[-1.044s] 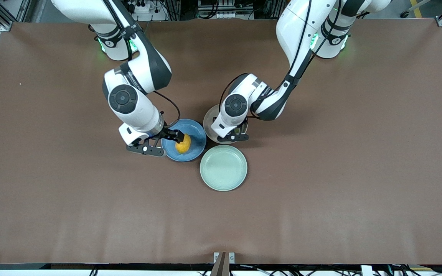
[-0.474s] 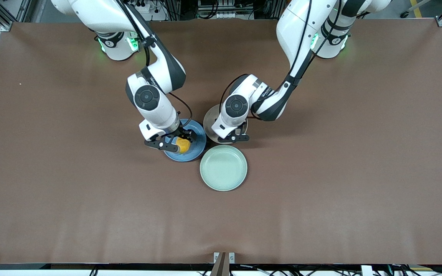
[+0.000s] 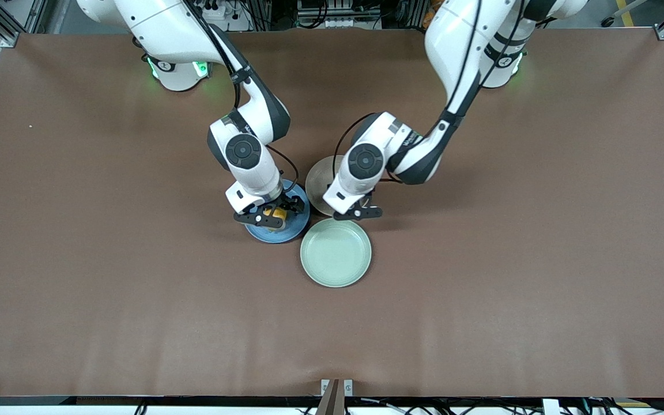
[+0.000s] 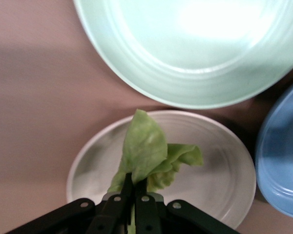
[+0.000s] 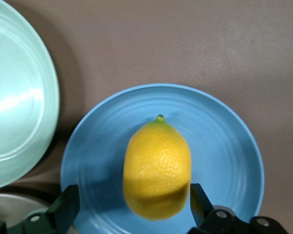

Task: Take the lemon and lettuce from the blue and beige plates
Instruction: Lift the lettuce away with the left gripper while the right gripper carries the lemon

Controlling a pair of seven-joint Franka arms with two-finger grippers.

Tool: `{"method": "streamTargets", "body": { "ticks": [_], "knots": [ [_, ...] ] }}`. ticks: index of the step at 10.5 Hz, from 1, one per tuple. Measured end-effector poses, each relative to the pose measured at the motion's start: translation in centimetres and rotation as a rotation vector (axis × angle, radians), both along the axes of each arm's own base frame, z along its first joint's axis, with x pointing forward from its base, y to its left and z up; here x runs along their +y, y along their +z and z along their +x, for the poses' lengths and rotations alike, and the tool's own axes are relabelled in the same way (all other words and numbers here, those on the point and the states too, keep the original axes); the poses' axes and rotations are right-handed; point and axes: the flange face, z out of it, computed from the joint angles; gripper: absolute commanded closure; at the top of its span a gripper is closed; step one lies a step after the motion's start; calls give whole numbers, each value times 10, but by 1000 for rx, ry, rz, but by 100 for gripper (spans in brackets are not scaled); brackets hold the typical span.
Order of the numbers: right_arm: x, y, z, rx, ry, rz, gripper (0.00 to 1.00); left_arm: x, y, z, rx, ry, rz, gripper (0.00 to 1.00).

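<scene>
The lemon (image 5: 157,168) lies on the blue plate (image 5: 224,146). My right gripper (image 5: 132,204) is open, one finger on each side of the lemon, one of them close against it. In the front view the right gripper (image 3: 270,217) is over the blue plate (image 3: 286,231), with a bit of lemon (image 3: 278,213) showing. My left gripper (image 4: 135,192) is shut on the green lettuce (image 4: 146,151) over the beige plate (image 4: 219,161). In the front view the left gripper (image 3: 357,211) is at the beige plate's (image 3: 317,178) edge and the lettuce is hidden.
An empty mint-green plate (image 3: 336,252) sits beside both plates, nearer the front camera; it also shows in the left wrist view (image 4: 200,53) and the right wrist view (image 5: 14,112). The three plates nearly touch. Bare brown table (image 3: 510,259) lies all around.
My right arm has swung toward the left arm's end and its gripper has come over the lemon, fingers astride it. My left gripper has shifted slightly toward the mint-green plate.
</scene>
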Motion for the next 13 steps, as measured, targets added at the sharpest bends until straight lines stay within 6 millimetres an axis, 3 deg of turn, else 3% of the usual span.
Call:
{"method": "streamTargets", "body": {
  "ticks": [1, 2, 3, 5, 6, 9, 10, 11, 13],
  "knots": [
    [-2, -4, -1, -4, 19, -20, 5, 17, 20, 14, 5, 25, 3, 100],
    [-3, -9, -2, -4, 27, -30, 18, 37, 43, 28, 8, 54, 3, 100],
    [-3, -11, -2, -4, 32, -35, 38, 57, 63, 41, 11, 84, 3, 100],
    [-5, -15, -2, -6, 34, -40, 95, 101, 92, 67, 6, 148, -2, 100],
    [-7, -15, 0, -9, 32, -42, 100, 127, 100, 80, 11, 170, -3, 100],
    [-21, -12, 12, -29, 21, -60, 100, 205, 102, 111, 52, 189, 1, 100],
    [-27, -3, 21, -34, 15, -64, 100, 235, 100, 120, 66, 183, -4, 93],
    [-39, 17, 32, -27, 18, -72, 100, 267, 96, 129, 73, 181, -13, 92],
    [-92, 86, 56, 9, 43, -87, 100, 316, 85, 137, 92, 194, -22, 98]
  ]
}}
